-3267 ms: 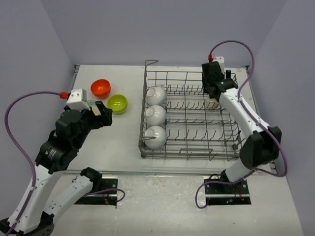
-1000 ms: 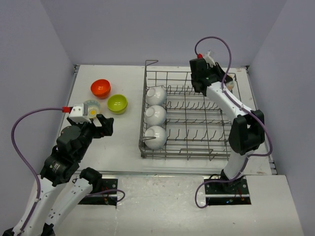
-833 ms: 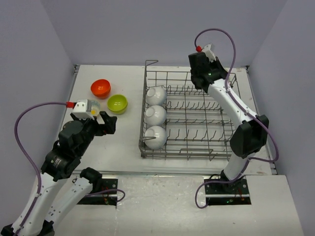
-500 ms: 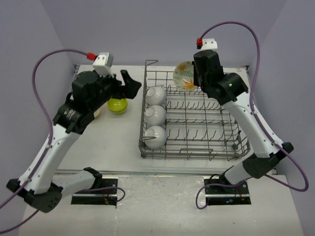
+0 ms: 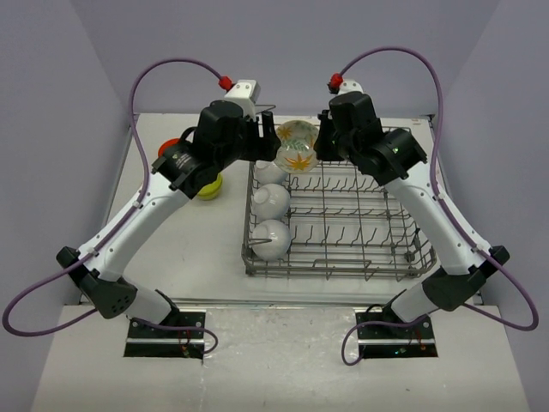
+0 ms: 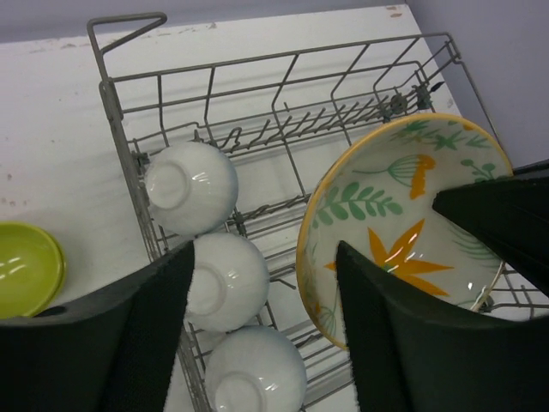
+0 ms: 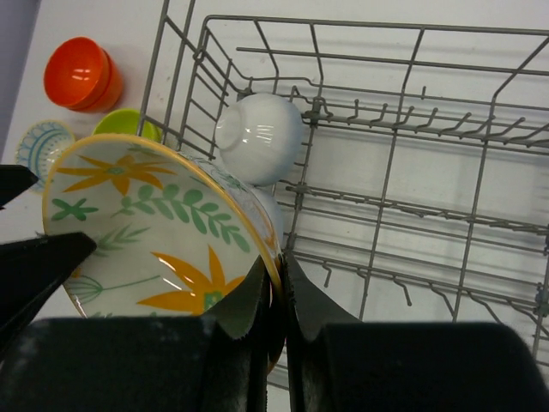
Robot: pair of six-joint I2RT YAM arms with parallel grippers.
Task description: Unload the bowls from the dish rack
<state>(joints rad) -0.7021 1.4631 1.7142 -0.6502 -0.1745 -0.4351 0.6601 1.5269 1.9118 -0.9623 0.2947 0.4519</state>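
A cream bowl with orange and green leaves [image 5: 294,146] [image 6: 403,232] [image 7: 163,223] hangs tilted above the dish rack's [image 5: 330,273] back left corner. My right gripper [image 5: 322,142] [image 7: 276,266] is shut on its rim. My left gripper [image 5: 268,137] [image 6: 264,257] is open and straddles the opposite rim, one finger inside the bowl and the other outside, with a gap still showing. Three white bowls [image 5: 269,200] [image 6: 227,281] stand on edge in the rack's left column, and one white bowl [image 7: 259,126] shows past the held bowl.
Left of the rack, on the table, sit an orange-red bowl [image 7: 79,73], a lime-green bowl [image 5: 208,184] [image 6: 26,268] [image 7: 120,123] and a cream bowl with a blue pattern [image 7: 39,142]. The rack's taller corner post [image 6: 99,43] rises near the left gripper.
My right arm lifted the leaf-patterned bowl out of the rack and carried it left. My left arm swung right to meet it, and its jaws have narrowed around the rim.
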